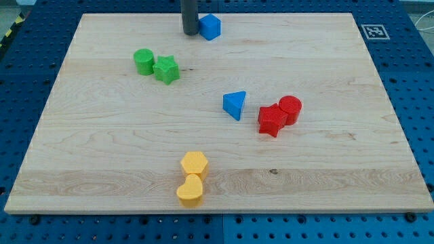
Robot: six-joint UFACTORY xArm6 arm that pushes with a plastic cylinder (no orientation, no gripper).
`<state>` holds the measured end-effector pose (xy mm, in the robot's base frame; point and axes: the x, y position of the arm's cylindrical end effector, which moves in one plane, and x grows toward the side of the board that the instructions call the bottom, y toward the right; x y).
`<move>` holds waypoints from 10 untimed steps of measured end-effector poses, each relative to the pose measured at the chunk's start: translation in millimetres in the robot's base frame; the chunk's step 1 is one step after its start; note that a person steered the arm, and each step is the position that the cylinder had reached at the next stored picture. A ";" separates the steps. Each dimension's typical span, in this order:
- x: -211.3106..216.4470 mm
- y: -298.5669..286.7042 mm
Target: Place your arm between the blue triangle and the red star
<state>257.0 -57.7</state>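
No readable text, numbers or brand names anywhere in view. Only sign present: a small black-and-white square fiducial marker (373,31) on a white tag at the wooden board's (102,163) corner, view's top right. Pattern only; carries no legible characters.

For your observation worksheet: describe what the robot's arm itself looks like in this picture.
Only the rod shows: a straight, dark grey, plain cylinder running off the view's top, with no cables or markings visible. My tip is its blunt lower end, beside the blue cube.
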 end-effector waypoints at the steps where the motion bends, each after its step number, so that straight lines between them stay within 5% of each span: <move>1: 36.1 13.0; 8: 225.4 75.3; 10: 220.4 112.7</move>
<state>477.4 54.9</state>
